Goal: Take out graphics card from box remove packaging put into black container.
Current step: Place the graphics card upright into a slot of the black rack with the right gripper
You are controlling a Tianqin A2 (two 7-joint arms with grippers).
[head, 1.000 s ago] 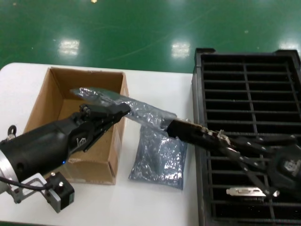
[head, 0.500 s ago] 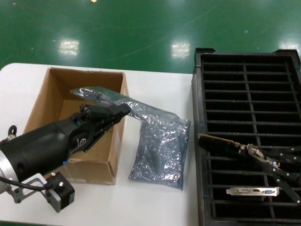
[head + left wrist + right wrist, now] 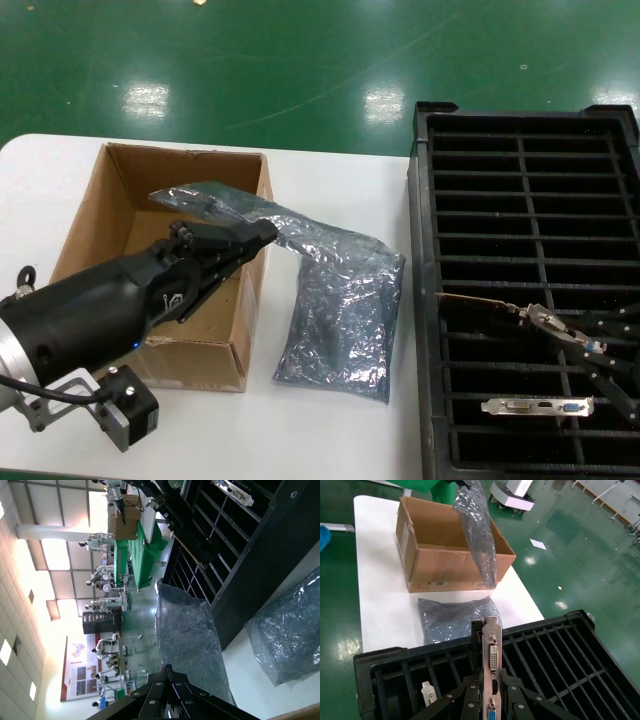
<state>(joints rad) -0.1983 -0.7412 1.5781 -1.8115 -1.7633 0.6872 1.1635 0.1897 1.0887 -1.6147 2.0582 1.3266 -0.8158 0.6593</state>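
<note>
My left gripper (image 3: pixel 255 238) is shut on one end of the empty grey-silver packaging (image 3: pixel 310 240), held above the right wall of the brown box (image 3: pixel 95 220); the bag droops toward the table. In the left wrist view the shut gripper (image 3: pixel 167 668) pinches that packaging (image 3: pixel 192 635). My right gripper (image 3: pixel 565 335) is shut on the graphics card (image 3: pixel 480 303), level over the near slots of the black container (image 3: pixel 425 330). The right wrist view shows the gripper (image 3: pixel 491 682) clamping the card's silver bracket (image 3: pixel 491 650) above the container (image 3: pixel 560 650).
A second antistatic bag (image 3: pixel 340 320) lies flat on the white table between box and container. Another card's bracket (image 3: pixel 535 406) stands in a near slot of the container. The table's near edge lies close to the box front.
The right gripper has drawn the card out of the bag and carried it right, lower over the container's near slots. The emptied bag now sags from the left gripper, which stayed put.
</note>
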